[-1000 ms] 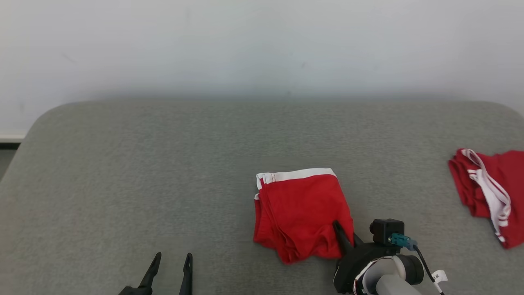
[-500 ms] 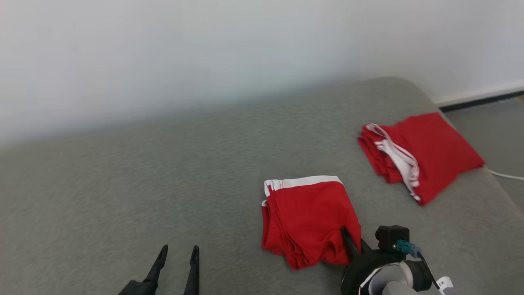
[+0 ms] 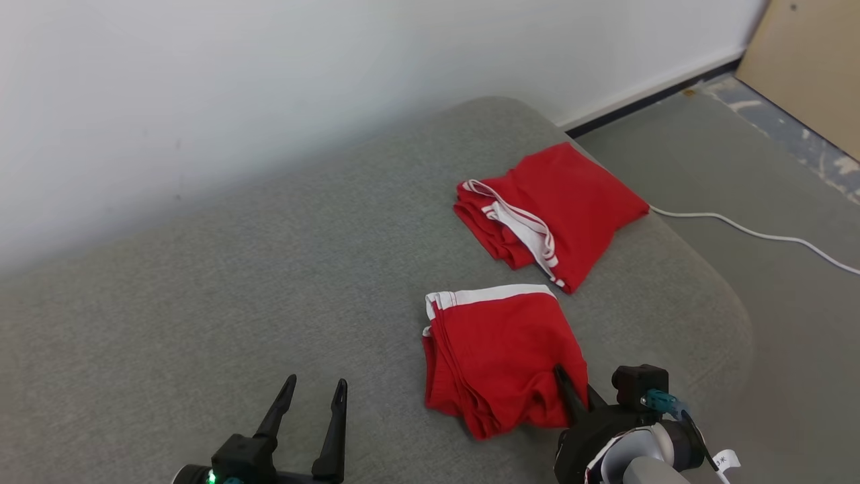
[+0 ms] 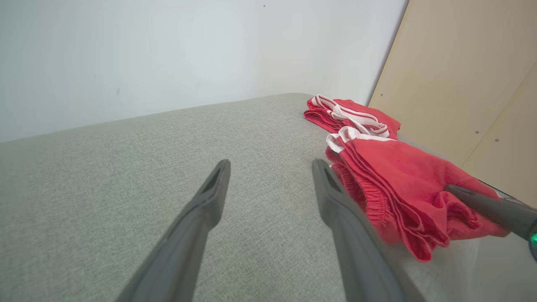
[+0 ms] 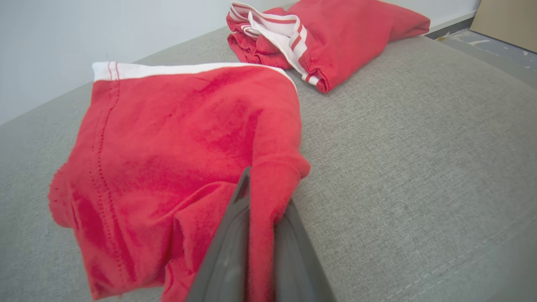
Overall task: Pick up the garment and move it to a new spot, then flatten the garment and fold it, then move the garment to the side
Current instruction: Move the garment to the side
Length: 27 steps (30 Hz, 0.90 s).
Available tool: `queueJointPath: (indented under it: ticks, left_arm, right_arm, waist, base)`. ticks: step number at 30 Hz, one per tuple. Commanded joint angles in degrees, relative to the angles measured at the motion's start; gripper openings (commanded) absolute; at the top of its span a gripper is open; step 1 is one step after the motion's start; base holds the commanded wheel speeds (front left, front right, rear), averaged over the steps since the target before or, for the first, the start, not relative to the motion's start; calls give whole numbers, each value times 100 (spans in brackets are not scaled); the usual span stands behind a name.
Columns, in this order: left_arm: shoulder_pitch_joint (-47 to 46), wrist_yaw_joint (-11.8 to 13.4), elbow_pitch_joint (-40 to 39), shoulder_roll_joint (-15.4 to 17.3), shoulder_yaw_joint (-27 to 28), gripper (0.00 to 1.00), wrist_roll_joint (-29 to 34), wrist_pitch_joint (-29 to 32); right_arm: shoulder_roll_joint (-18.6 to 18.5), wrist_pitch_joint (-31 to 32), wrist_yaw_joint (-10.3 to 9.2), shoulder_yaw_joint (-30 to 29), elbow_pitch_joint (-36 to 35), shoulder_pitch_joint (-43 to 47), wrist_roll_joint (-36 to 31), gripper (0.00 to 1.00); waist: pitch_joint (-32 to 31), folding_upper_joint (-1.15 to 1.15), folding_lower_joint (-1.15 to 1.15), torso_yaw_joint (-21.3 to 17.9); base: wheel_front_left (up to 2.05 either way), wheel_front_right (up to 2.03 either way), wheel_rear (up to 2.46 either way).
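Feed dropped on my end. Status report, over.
Right gripper shut on near corner of folded red shorts. Left gripper open, empty, above gray cushion. Second red garment lies just beyond.

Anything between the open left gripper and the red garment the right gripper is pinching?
Nothing: bare grey cushion separates the left gripper from the folded garment, clearest in the head view.

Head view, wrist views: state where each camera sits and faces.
Head view: on the head, looking down at the grey cushion, nearer garment, farther garment; left pincer open, right pincer shut on the nearer garment.
Left wrist view: left wrist, facing across the cushion toward the wall; open fingers show.
Right wrist view: right wrist, facing the nearer garment clamped between its fingers.
All share both garments.
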Motion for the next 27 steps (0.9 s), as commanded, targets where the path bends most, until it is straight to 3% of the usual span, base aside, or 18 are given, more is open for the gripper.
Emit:
queueJointPath:
  ticks: [1,12,27]
  left_arm:
    - [-60,-3,23,10,8,100,35,-14]
    - [106,24,-10,7,128,100,56,-14]
    - [-226,-73,27,8,186,100,391,-14]
  right_arm:
    - [11,-7,-17,1,-28,46,-83,0]
    - [-28,-7,-17,334,-129,-585,-304,0]
    - [-694,167,-18,785,-17,-2524,-424,0]
  waist:
    - [194,0,0,-224]
    - [264,0,0,-160]
    - [793,0,0,786]
  base:
    - [0,0,0]
    - [0,0,0]
    - [0,0,0]
